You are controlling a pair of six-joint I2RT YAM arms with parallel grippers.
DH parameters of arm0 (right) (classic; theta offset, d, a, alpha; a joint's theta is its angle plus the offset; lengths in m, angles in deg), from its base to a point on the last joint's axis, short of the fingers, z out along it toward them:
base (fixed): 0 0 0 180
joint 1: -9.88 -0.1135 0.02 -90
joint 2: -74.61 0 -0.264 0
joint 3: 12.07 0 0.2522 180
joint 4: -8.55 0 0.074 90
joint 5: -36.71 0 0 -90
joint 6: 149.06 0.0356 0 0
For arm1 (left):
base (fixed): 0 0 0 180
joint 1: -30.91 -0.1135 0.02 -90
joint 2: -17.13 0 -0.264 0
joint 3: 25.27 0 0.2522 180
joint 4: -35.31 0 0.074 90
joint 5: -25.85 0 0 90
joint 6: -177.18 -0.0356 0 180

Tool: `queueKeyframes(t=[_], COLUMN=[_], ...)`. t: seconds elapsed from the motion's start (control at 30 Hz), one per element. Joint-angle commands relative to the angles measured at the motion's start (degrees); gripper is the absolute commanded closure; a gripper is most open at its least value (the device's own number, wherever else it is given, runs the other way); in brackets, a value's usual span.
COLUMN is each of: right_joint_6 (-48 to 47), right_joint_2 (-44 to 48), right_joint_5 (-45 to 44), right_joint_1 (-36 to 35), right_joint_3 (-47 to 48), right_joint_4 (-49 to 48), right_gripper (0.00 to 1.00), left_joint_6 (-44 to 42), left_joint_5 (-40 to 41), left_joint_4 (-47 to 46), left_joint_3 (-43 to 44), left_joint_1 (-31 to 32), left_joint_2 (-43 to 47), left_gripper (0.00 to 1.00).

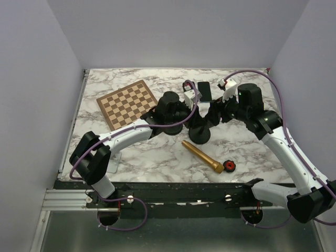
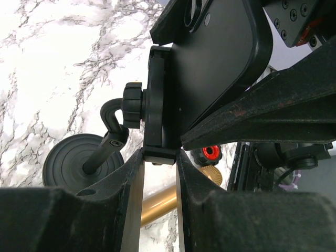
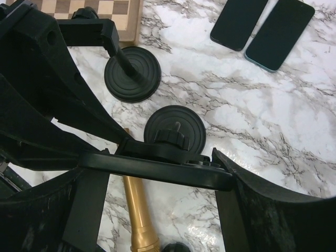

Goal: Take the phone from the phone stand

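Marble tabletop below: left claw is clamped on the phone stand at its holder. Right claw grips the phone by its edges, which sits against the stand's holder.

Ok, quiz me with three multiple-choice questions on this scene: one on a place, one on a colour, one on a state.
1. Where is the chessboard? A back left of the table; B front right; C front centre.
2. What colour is the cylinder at the front? A blue; B gold; C white.
3. The gripped phone is: A lying flat; B seated in the cradle of the phone stand; C lifted clear of it.
Answers: 1 A, top view shows it there. 2 B, its body looks gold. 3 B, left wrist view shows it in the cradle, left end effector clamping the cradle, right end effector gripping the phone.
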Motion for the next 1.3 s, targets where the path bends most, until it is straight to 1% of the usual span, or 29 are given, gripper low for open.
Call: queueKeyframes(t=[0.0, 0.17, 0.37, 0.67, 0.87, 1.1, 1.2, 1.27], right_joint_6=[5.8, 5.2, 6.5, 4.0, 3.2, 3.7, 3.3, 3.4], right_joint_2=[3.8, 0.0, -1.9, -4.5, -7.6, -8.3, -8.2, -7.1], right_joint_5=[17.7, 17.5, 19.5, 23.5, 26.0, 27.6, 26.9, 24.5], right_joint_1=[-2.2, -2.2, -2.2, -2.2, -2.2, -2.2, -2.2, -2.2], right_joint_3=[3.2, 3.7, 3.8, 5.8, 7.2, 6.8, 6.6, 6.1], right_joint_4=[-2.1, -4.3, -8.1, -5.2, -5.3, -6.4, -5.9, -6.1], right_gripper=[1.00, 0.99, 0.99, 0.99, 0.99, 0.99, 0.99, 0.99], left_joint_6=[-5.7, -6.8, -8.2, -11.6, -13.1, -12.7, -12.9, -12.4], left_joint_5=[2.1, -3.7, -5.6, -8.6, -10.7, -11.4, -9.6, -7.3], left_joint_4=[4.2, 3.8, 4.3, 7.5, 9.3, 8.8, 8.9, 8.3], left_joint_3=[2.3, 3.0, 3.0, 5.1, 7.0, 7.8, 7.8, 6.7], left_joint_1=[-1.6, -2.1, -2.3, -2.8, -2.9, -3.2, -3.3, -3.5], left_joint_2=[-4.9, -5.6, -5.3, -6.7, -7.8, -8.5, -8.7, -8.1], left_gripper=[1.00, 1.00, 1.00, 1.00, 1.00, 1.00, 1.00, 1.00])
